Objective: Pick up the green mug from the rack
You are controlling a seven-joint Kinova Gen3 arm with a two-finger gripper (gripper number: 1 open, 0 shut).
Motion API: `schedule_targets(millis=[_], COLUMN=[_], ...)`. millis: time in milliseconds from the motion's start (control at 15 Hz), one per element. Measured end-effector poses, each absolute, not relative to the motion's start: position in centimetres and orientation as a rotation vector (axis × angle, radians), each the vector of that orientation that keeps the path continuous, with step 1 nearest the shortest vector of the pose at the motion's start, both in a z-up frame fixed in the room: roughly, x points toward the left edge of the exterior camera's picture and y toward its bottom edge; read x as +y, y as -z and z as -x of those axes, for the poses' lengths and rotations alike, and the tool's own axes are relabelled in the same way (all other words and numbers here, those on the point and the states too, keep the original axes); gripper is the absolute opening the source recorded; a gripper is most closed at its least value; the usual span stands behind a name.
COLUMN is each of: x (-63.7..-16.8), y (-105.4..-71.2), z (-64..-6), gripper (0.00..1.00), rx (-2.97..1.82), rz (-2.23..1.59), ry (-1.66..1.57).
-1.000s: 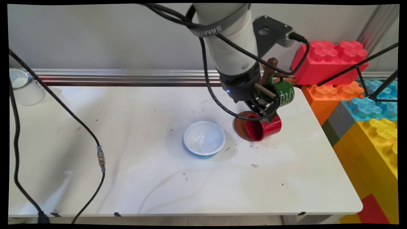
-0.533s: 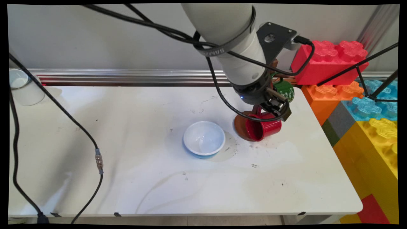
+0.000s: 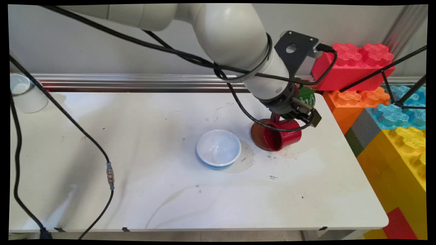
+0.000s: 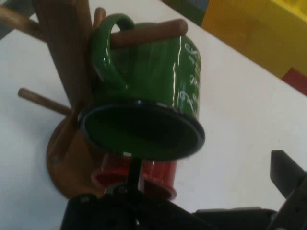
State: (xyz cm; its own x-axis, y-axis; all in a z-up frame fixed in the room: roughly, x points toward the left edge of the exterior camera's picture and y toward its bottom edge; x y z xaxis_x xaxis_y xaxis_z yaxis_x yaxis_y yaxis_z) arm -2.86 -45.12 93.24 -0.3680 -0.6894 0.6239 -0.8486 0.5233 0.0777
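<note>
Gripper at the mug tree, far right of the white table (image 3: pixel 136 190)

From the left: a white bowl (image 3: pixel 218 147), then the wooden mug tree (image 4: pixel 64 72). A red mug (image 3: pixel 284 136) hangs from a lower peg and a green mug (image 4: pixel 153 72) from a higher one. The gripper (image 3: pixel 310 116) faces the green mug's mouth from just in front, jaws spread and empty.

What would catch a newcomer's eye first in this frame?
The gripper sits at a wooden mug tree near the table's far right, where a green mug hangs by its handle on a peg above a red mug. A white bowl stands mid-table, and big coloured blocks rise on the right.
</note>
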Motion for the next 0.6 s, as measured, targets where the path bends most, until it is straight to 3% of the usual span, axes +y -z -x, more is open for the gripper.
schedule_targets(millis=[600], x=[-45.9], y=[-90.5], z=[2.5], gripper=[1.00], rx=[-2.054], rz=[-1.217], ry=[-0.337])
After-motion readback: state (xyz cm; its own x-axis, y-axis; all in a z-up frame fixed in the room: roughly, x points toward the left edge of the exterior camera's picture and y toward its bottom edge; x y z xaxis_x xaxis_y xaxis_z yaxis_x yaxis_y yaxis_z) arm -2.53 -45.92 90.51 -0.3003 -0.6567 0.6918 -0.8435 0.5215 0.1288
